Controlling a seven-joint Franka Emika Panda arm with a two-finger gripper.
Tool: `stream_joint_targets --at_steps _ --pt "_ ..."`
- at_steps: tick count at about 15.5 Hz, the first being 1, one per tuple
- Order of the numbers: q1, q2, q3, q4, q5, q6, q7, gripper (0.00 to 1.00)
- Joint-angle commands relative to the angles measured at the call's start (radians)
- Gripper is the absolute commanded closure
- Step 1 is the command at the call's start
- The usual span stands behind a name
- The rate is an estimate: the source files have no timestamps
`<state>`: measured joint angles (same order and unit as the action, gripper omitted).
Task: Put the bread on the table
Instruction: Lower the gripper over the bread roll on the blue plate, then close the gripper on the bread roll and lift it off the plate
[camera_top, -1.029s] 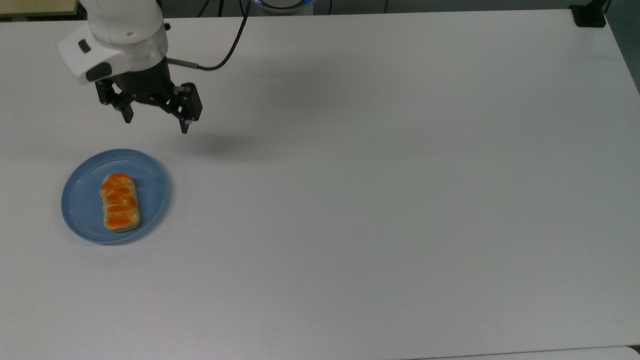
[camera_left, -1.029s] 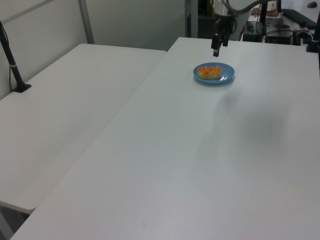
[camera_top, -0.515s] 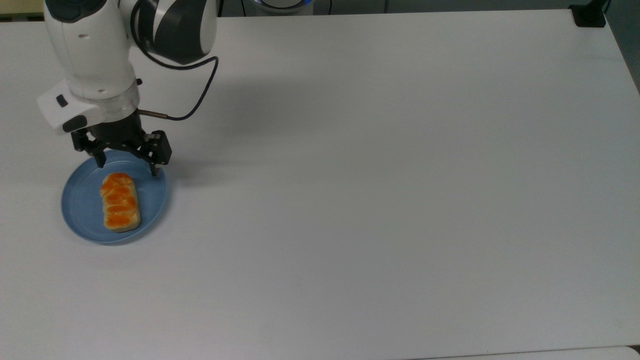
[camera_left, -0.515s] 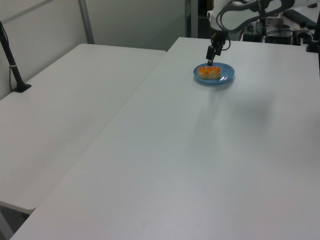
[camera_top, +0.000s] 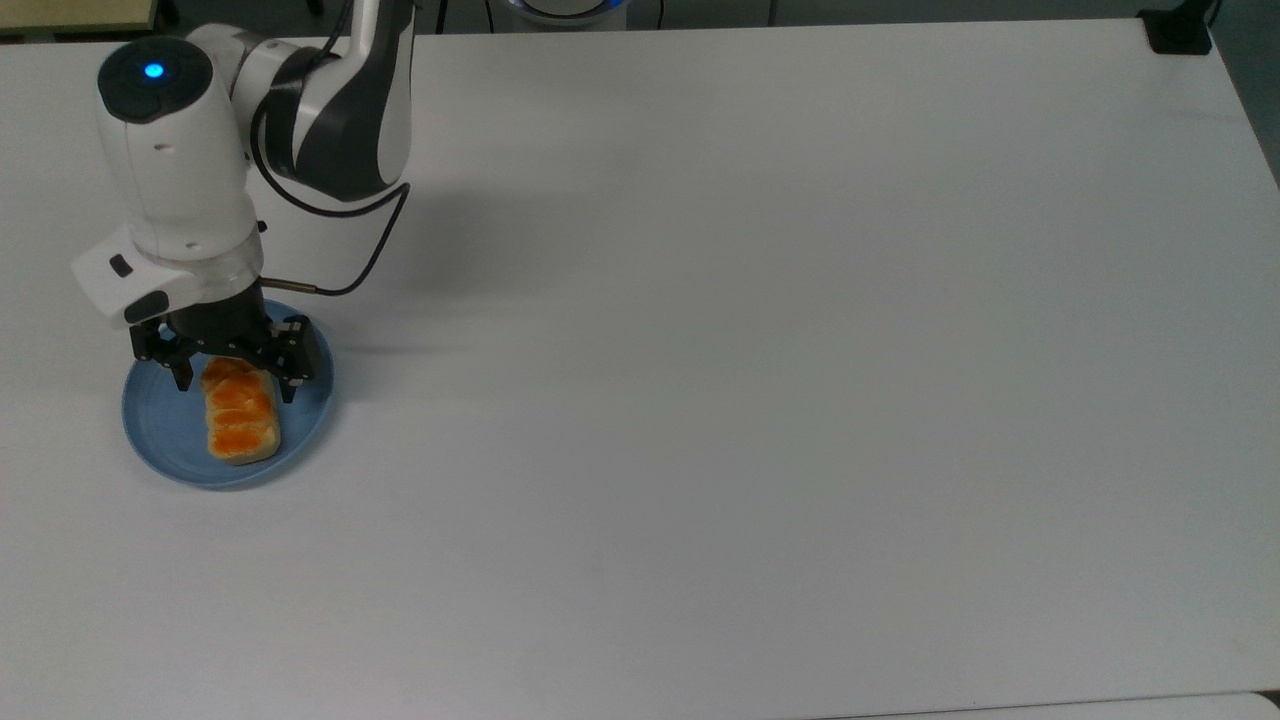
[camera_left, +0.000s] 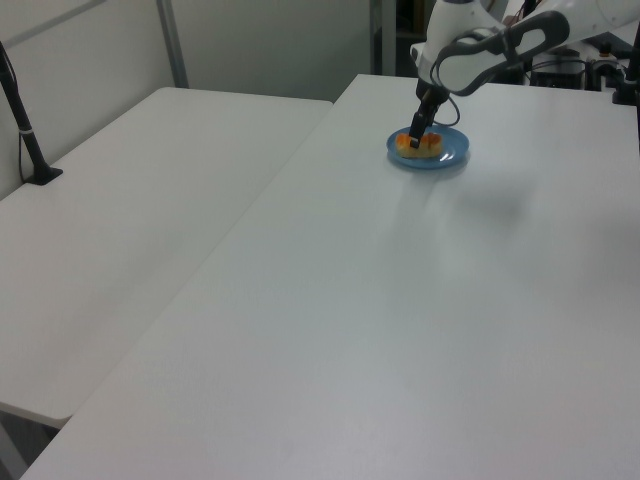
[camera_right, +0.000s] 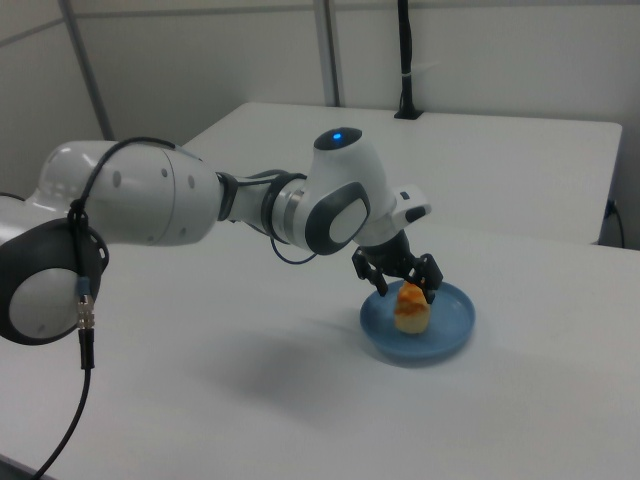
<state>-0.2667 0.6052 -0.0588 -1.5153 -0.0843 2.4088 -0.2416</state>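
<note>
The tool (camera_top: 235, 388) is lowered over the blue plate (camera_top: 165, 440), with its two black fingers (camera_top: 291, 385) spread apart, one on each side of the far end of the bread (camera_top: 242, 425). In the top view, one fingertip is seen just beside the roll's left flank and the other just beside its right flank; whether either pad touches the bread cannot be told. Nothing is clamped between the fingers. In the right view, the tool (camera_right: 405, 289) is seen straddling the upper part of the bread (camera_right: 411, 311), which lies on the plate (camera_right: 450, 335).

The bread is placed lengthwise near the middle of the plate, its glossy orange top facing up. The plate rests on the tabletop (camera_top: 760, 400) close to the top view's left edge, roughly midway between the near and far edges. In the left view, the tool (camera_left: 416, 140) and bread (camera_left: 422, 146) are seen on the plate (camera_left: 450, 158) toward the far end of the tabletop (camera_left: 400, 330). The white arm (camera_top: 180, 170) is bent above the plate.
</note>
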Motion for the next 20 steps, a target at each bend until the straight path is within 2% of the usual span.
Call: stream_joint_targets --at_steps 1,3,4,5,7,10,11,13,16,20 --pt "0.0 0.028 -0.001 0.026 0.0 0.032 -0.021 0.0" --pt "-0.002 0.039 -0.001 0.032 0.003 0.032 -0.021 0.0" --pt "-0.005 0.044 -0.001 0.032 0.003 0.032 -0.021 0.07" --pt "-0.005 0.044 -0.001 0.03 0.001 0.032 -0.022 0.18" --pt "-0.005 0.044 0.0 0.03 0.003 0.032 -0.022 0.44" --pt "-0.005 0.039 0.0 0.029 0.006 0.032 -0.021 0.71" --pt "-0.005 0.035 0.004 0.029 0.006 0.032 -0.021 0.74" --pt "-0.006 0.004 0.005 0.024 0.003 0.03 -0.021 0.74" --pt "0.003 -0.085 0.013 -0.023 0.006 -0.002 -0.013 0.74" --pt "0.064 -0.137 0.072 -0.089 0.003 -0.042 0.059 0.74"
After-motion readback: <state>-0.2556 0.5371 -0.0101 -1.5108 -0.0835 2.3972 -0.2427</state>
